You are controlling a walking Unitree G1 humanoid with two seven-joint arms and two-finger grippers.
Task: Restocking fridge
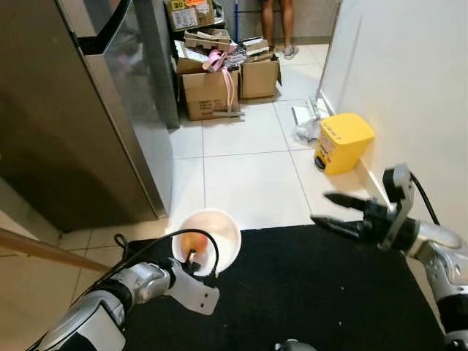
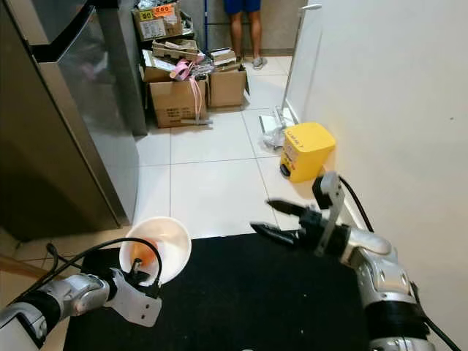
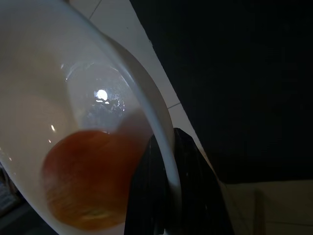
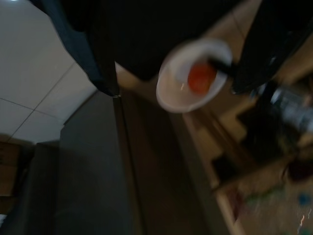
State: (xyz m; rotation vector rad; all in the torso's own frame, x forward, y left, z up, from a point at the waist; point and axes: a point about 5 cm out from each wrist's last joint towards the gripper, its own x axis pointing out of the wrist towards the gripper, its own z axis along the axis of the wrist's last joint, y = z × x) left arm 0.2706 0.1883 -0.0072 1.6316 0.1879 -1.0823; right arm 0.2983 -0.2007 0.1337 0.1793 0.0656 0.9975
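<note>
My left gripper [image 1: 191,257] is shut on the near rim of a white bowl [image 1: 219,230] and holds it low over the floor. In the left wrist view its black fingers [image 3: 188,181] pinch the rim from both sides. An orange-red fruit [image 1: 191,240] lies inside the bowl [image 3: 98,73]. The steel fridge [image 1: 73,117] stands at the left with its door closed. My right gripper [image 1: 319,208] hangs open and empty to the right of the bowl, pointing toward it. The right wrist view is blurred but shows the bowl [image 4: 171,90] and fruit [image 4: 201,77].
A black mat [image 1: 314,292] covers the floor under me. A yellow bin [image 1: 342,142] stands by the white wall on the right. Cardboard boxes [image 1: 212,91] are stacked at the back, with a person's legs [image 1: 278,22] beyond. A wooden edge [image 1: 44,250] sits near left.
</note>
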